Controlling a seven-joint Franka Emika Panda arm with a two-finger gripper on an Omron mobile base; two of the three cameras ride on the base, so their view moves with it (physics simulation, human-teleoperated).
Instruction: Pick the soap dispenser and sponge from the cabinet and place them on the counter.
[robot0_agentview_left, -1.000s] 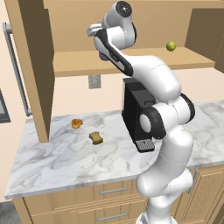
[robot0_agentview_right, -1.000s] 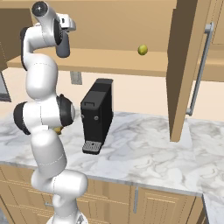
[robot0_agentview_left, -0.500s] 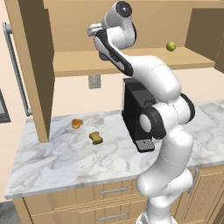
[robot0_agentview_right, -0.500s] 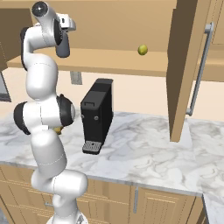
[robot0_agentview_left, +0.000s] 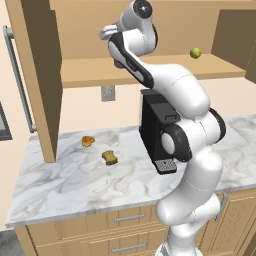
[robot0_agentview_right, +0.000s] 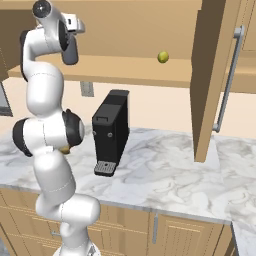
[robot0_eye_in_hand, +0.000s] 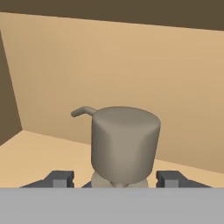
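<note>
In the hand view the end effector (robot0_eye_in_hand: 115, 178) is straddling the soap dispenser (robot0_eye_in_hand: 124, 144), one fingertip (robot0_eye_in_hand: 59, 178) at 9 o'clock and the other at 3, seemingly pinching its body. The bottle is held at 12 o'clock, just lifting off the cabinet (robot0_eye_in_hand: 43, 151) shelf, nozzle pointing toward 10.

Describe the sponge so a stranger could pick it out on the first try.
Start at the white-and-grey veined marble counter and look left of the tall black coffee machine. Two small brownish things lie there apart from each other; the sponge is the mustard-yellow block with pinched sides, nearer the machine. The rounder orange-brown lump sits farther left and back.
</note>
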